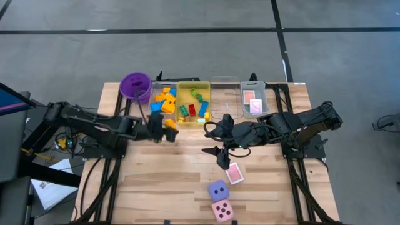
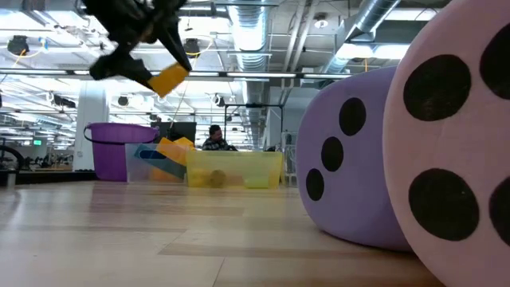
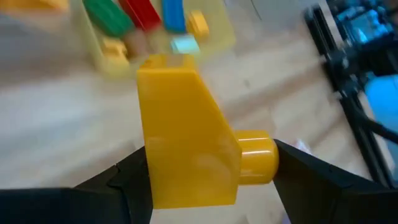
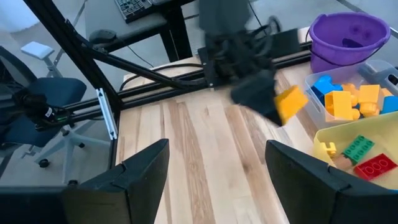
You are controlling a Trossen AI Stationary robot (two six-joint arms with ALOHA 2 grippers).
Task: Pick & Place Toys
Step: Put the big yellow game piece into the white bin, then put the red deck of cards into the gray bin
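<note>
**Risk of dropping the yellow brick short of the trays**

Over the wooden worktop [image 1: 156,181], near the row of containers at the far edge: purple cup [image 1: 135,84], clear tray with yellow, orange and blue bricks [image 1: 164,100], yellow tray [image 1: 193,102] with green, red and blue bricks, then a clear tray with pink-backed cards [image 1: 253,100].

Held in the air by the left gripper [image 1: 164,130] — a yellow brick [image 3: 186,146], pinched between the two fingers just in front of the clear tray. Gripped only at its lower part, with a round stud sticking out sideways; could twist or slip, then fall on the worktop instead of into a tray.

Close by, the right gripper [image 4: 217,171], fingers spread and empty, pointing toward the left one. Possible collision if both move at once.

Not yet sorted near the front edge — purple die [image 1: 218,190], pink die [image 1: 222,210], one pink card [image 1: 235,174] lying flat. Flat card likely hard to pinch.
</note>
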